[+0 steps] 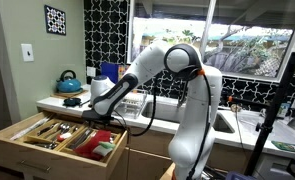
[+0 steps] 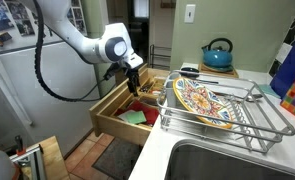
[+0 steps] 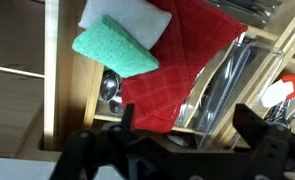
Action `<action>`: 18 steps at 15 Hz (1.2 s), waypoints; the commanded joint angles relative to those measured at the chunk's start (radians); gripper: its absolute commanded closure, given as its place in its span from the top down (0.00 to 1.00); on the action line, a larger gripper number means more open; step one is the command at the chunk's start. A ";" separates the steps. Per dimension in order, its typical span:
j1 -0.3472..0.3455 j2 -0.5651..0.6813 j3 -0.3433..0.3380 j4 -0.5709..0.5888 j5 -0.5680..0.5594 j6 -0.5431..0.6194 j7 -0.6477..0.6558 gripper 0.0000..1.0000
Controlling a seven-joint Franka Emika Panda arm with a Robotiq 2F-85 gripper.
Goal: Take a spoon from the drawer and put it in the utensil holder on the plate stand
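The light-wood drawer (image 1: 32, 132) stands pulled out below the counter and also shows in an exterior view (image 2: 115, 112). In the wrist view its compartments hold a red cloth (image 3: 182, 60), a green sponge (image 3: 115, 50), shiny spoon bowls (image 3: 110, 90) and long steel cutlery (image 3: 222, 85). My gripper (image 3: 187, 130) hangs open and empty just above the drawer, over the red cloth's edge and the cutlery compartment; it shows in both exterior views (image 1: 105, 108) (image 2: 134, 85). The wire plate stand (image 2: 257, 118) sits on the counter by the sink with a colourful plate (image 2: 199, 100) in it. I cannot make out its utensil holder.
A blue kettle (image 2: 218, 55) (image 1: 69, 80) stands on the counter behind the drawer. The steel sink basin (image 2: 227, 165) lies in front of the rack. A white pad (image 3: 127, 15) lies under the sponge. A cable loops from the arm (image 2: 47, 80) over the floor side.
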 commanded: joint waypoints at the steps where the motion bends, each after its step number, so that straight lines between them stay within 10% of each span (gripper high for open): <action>1: 0.091 0.031 -0.110 0.028 -0.052 0.007 0.085 1.00; 18: 0.261 0.456 -0.278 0.372 0.289 0.111 -0.059 0.92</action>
